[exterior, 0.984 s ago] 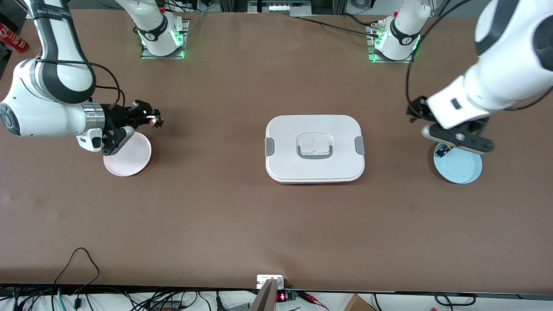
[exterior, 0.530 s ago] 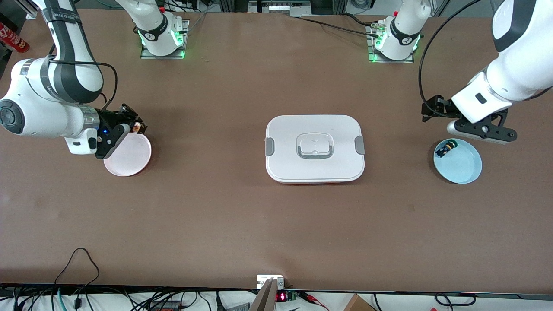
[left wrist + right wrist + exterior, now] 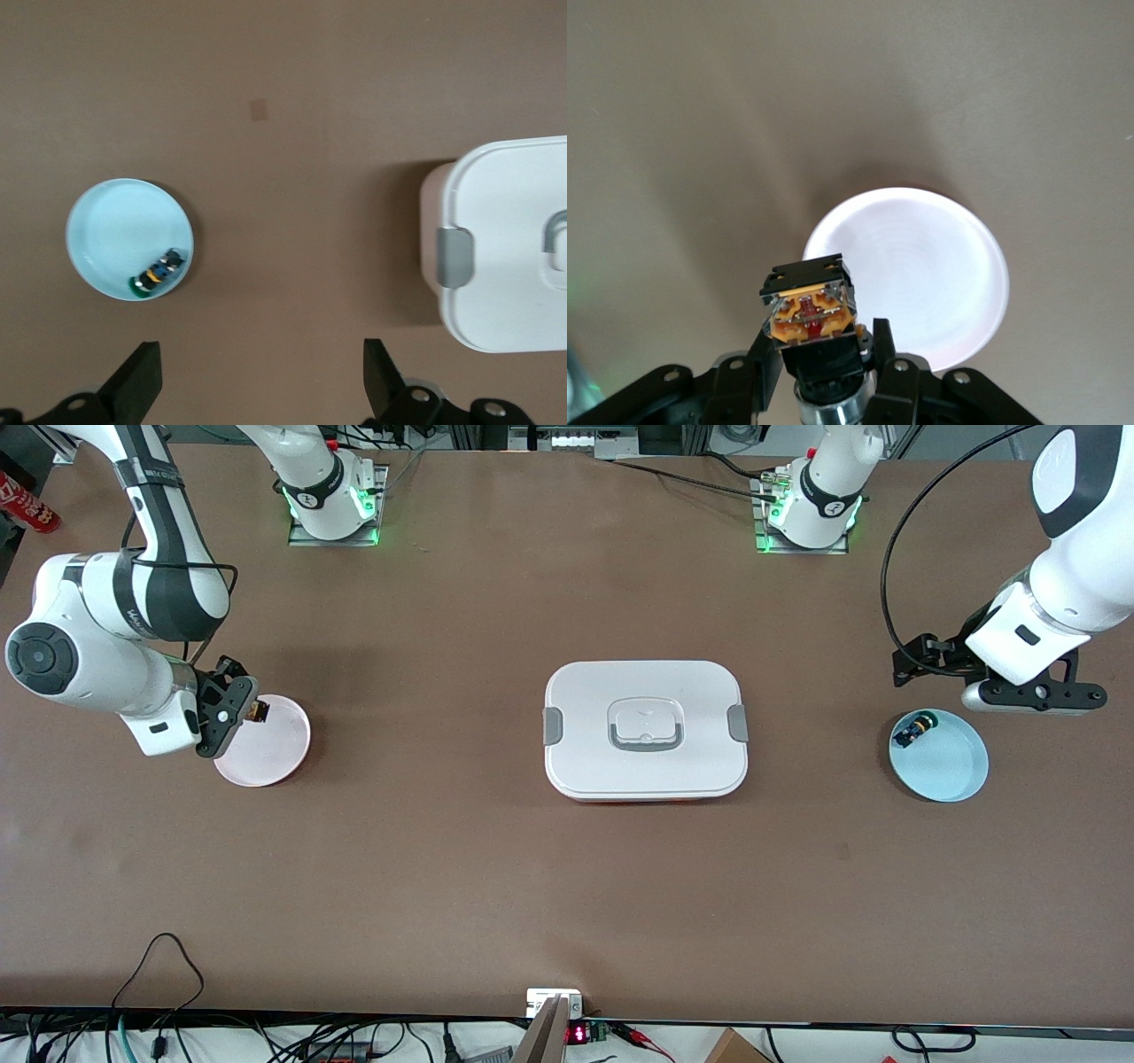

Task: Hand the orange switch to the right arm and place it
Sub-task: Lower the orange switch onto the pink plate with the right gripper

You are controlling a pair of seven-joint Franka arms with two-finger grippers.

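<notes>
Brown counter (image 3: 443, 850), matte, with cables along its camera-side edge. A closed white lidded box (image 3: 646, 729) sits at centre. Right pincer (image 3: 237, 710) hangs over the rim of the pink plate (image 3: 270, 748) at the right arm's end, clamped on the orange switch (image 3: 811, 310), whose gold rear block faces the wrist camera. Left pincer (image 3: 257, 390) stands wide, holding nothing, above the counter just beside the blue plate (image 3: 948, 766), which carries a green-capped button (image 3: 912, 731). Both arm bases show green lights.
</notes>
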